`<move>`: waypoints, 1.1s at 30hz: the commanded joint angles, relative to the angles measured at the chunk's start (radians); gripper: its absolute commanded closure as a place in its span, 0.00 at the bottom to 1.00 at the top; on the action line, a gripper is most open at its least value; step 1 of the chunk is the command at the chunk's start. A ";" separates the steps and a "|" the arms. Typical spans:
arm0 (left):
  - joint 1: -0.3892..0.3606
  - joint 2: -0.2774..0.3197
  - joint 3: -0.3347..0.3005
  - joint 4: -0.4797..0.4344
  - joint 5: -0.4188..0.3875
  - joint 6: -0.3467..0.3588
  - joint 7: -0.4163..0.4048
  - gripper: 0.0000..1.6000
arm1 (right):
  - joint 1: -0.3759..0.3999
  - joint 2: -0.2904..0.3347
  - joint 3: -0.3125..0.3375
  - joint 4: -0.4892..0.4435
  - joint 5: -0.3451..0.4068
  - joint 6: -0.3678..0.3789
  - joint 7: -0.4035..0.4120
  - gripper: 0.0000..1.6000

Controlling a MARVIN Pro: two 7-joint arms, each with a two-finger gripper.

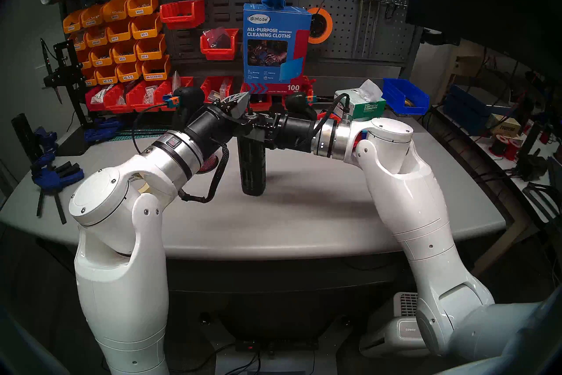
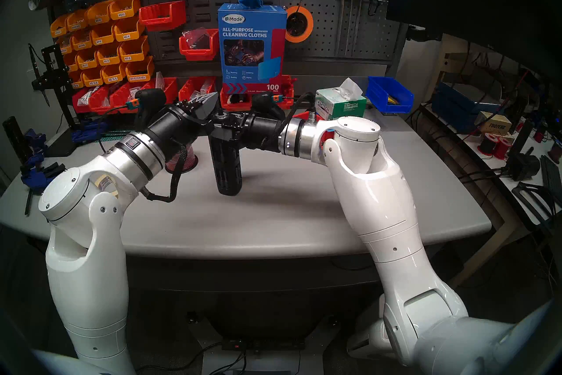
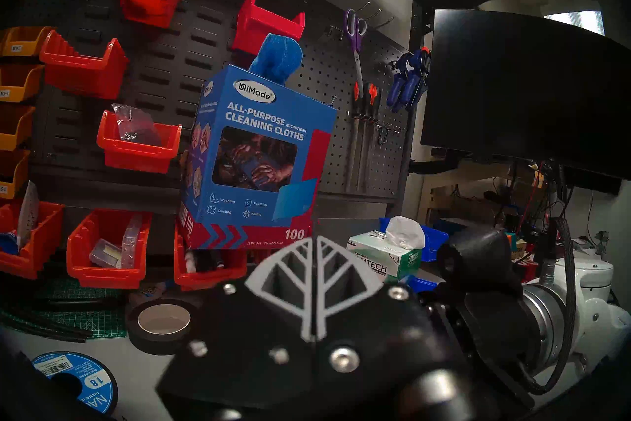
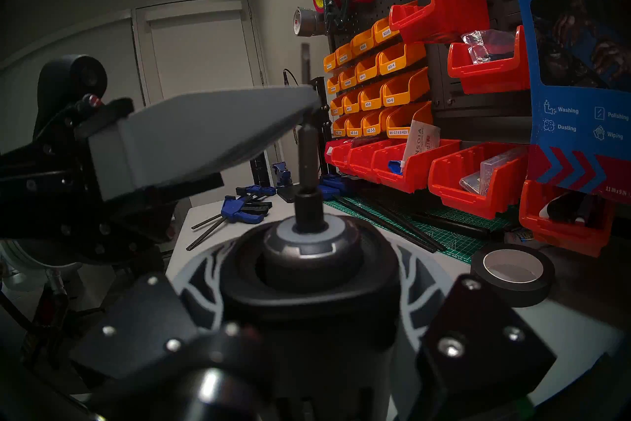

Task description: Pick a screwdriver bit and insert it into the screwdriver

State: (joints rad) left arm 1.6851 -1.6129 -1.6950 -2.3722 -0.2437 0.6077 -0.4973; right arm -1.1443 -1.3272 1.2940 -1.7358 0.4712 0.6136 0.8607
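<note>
The screwdriver (image 1: 252, 164) (image 2: 226, 164), a black slotted cylinder, stands nearly upright over the grey table (image 1: 304, 213). I cannot tell whether its base touches the table. My right gripper (image 1: 258, 128) (image 4: 307, 290) is shut around its upper body, just below the silver ring (image 4: 307, 251). A dark screwdriver bit (image 4: 306, 153) stands upright in the chuck. My left gripper (image 1: 245, 100) (image 2: 214, 100) (image 3: 316, 241) (image 4: 309, 99) reaches in from the left with its grey fingers pressed together on the bit's top end.
A black tape roll (image 4: 512, 270) (image 3: 164, 324) lies behind the screwdriver, and a red wire spool (image 2: 185, 158) sits under my left wrist. Blue clamps (image 1: 51, 176) lie far left. Red bins, a cleaning-cloth box (image 1: 276, 42), a tissue box (image 1: 363, 105) and a blue bin (image 1: 406, 96) line the back.
</note>
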 commanded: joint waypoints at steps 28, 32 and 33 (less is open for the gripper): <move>-0.014 0.001 -0.006 -0.025 0.008 -0.007 -0.008 1.00 | 0.001 0.001 -0.014 0.009 0.007 0.012 0.003 1.00; -0.019 -0.002 -0.006 -0.022 0.010 -0.010 -0.004 1.00 | 0.002 0.002 -0.015 0.009 0.008 0.014 0.005 1.00; -0.019 -0.002 -0.006 -0.021 0.011 -0.012 -0.005 1.00 | 0.002 0.002 -0.016 0.009 0.008 0.013 0.005 1.00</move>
State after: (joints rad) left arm 1.6875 -1.6131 -1.7012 -2.3753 -0.2387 0.6135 -0.5093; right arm -1.1414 -1.3270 1.2915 -1.7287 0.4801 0.6128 0.8599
